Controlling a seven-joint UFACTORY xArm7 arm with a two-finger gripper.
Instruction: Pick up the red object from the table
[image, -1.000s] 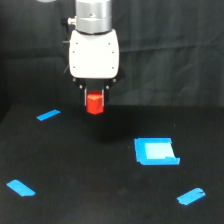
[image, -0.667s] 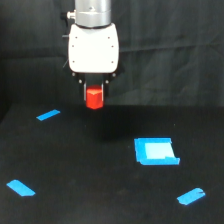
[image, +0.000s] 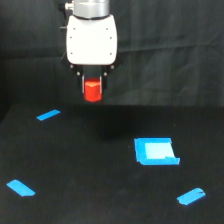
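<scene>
- The desk (image: 100, 170) is seen as a flat, matte black surface filling the lower part of the exterior view.
- A black cloth backdrop (image: 170, 50) is hung behind it, creased in soft vertical folds.
- A blue square patch (image: 156, 151) is laid on the desk toward the exterior view's right, with a paler centre.
- Three small blue tape strips are spotted: one at the far left (image: 48, 115), one at the near left (image: 21, 188), one at the near right (image: 190, 196).
- A faint darker shade is made out on the desk below the arm.
- The arm's white housing (image: 92, 40) is held upright at the top of the view, capped by a grey metal wrist (image: 89, 7).
- The pincer (image: 93, 86) is pointed straight down, its dark fingers (image: 83, 82) flanking the load.
- The red object (image: 93, 91) is gripped between those fingers, held in the air well clear of the desk, its lower part left showing below the fingertips.
- The pincer is clenched on the red object; nothing else is touched by it.
</scene>
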